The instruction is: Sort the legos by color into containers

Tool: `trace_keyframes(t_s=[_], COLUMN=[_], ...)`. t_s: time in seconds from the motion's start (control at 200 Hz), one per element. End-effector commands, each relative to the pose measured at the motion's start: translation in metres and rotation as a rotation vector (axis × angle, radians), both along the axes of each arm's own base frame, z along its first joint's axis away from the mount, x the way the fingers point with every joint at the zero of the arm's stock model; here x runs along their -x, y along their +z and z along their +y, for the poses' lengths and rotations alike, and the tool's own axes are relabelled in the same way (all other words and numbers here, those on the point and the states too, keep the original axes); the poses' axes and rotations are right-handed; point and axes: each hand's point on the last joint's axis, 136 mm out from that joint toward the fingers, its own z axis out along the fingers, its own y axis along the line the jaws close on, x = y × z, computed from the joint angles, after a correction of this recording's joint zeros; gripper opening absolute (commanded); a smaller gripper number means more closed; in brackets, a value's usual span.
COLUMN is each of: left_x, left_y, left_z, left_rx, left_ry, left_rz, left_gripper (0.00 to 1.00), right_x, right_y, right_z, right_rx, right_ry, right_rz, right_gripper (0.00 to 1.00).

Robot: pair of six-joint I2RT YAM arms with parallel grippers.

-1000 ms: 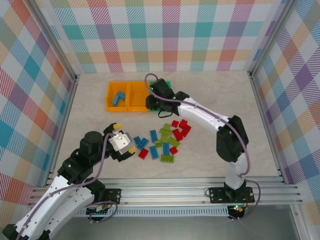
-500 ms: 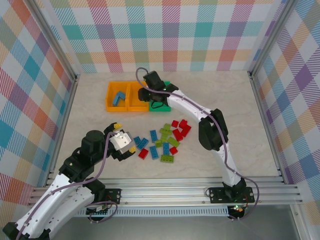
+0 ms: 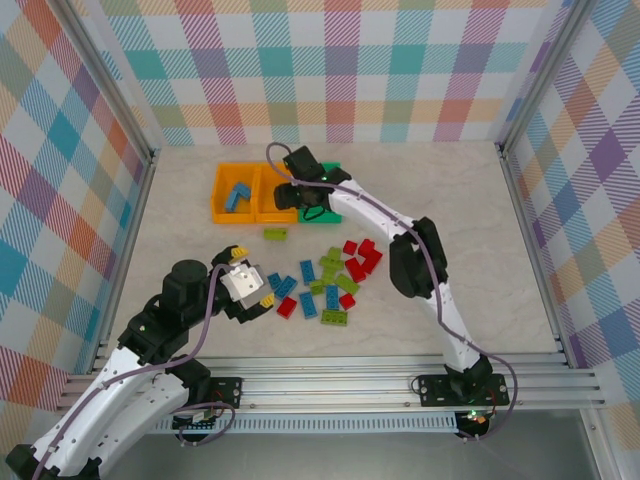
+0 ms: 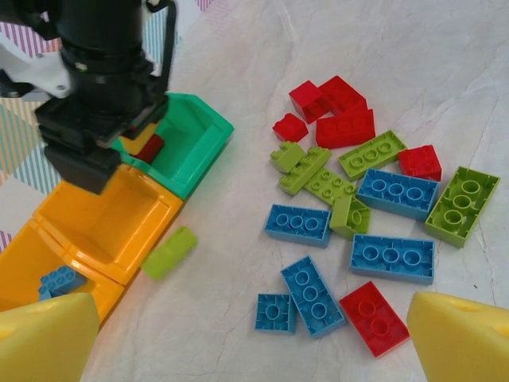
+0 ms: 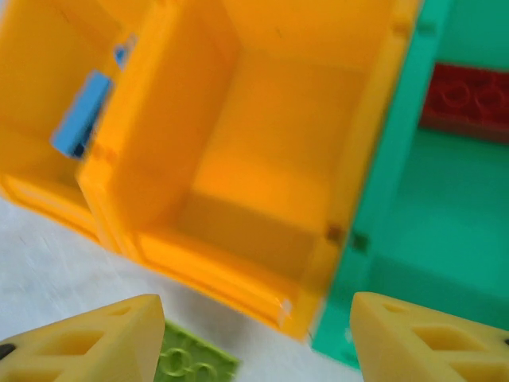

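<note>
Nearest the bases, the left end effector (image 3: 250, 276) hovers with its yellow fingers spread wide and nothing between them. It sits at 9 o'clock of the loose legos (image 3: 328, 280), a jumble of red, blue and lime bricks on the pale surface (image 3: 450, 200). Farther out, a single lime brick (image 3: 274, 234) lies on the surface just in front of the containers (image 3: 236, 217), at 6 o'clock of the middle orange bin (image 5: 262, 191). The right end effector (image 5: 254, 330) hangs over that bin and the green bin (image 4: 203, 131), its fingers apart and gripping nothing. A blue brick (image 3: 237, 196) sits in the 9 o'clock orange bin, and a red brick (image 4: 149, 148) in the green one.
</note>
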Motion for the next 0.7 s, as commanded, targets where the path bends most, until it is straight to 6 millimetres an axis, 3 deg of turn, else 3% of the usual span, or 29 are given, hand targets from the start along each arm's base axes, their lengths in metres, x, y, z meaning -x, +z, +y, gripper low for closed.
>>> trace_keyframes(t_s=[0.0, 0.16, 0.295, 0.32, 0.46, 0.565, 0.695], left_x=[-0.009, -0.040, -0.067, -0.067, -0.079, -0.094, -0.116], left_y=[0.005, 0.018, 0.029, 0.022, -0.030, -0.073, -0.117], left_z=[0.004, 0.023, 0.063, 0.064, 0.027, 0.007, 0.001], left_rx=[0.041, 0.216, 0.454, 0.461, 0.390, 0.293, 0.201], left_ry=[0.059, 0.321, 0.850, 0.917, 0.981, 1.020, 1.120], left_rz=[-0.009, 0.076, 0.345, 0.422, 0.752, 0.896, 0.955], left_gripper=[1.00, 1.00, 1.00, 1.00, 1.00, 0.96, 0.92], right_x=[0.012, 0.064, 0.120, 0.133, 0.195, 0.217, 0.229], right_y=[0.064, 0.088, 0.098, 0.098, 0.092, 0.081, 0.077], right_z=[-0.021, -0.054, -0.091, -0.095, -0.114, -0.133, -0.148], right_rx=[-0.041, -0.078, -0.112, -0.126, -0.217, -0.203, -0.180], right_ry=[0.023, 0.079, 0.094, 0.115, 0.192, 0.158, 0.116], right_rz=[-0.120, -0.131, -0.085, -0.061, 0.051, 0.105, 0.147], right_gripper=[0.64, 0.66, 0.69, 0.70, 0.77, 0.79, 0.80])
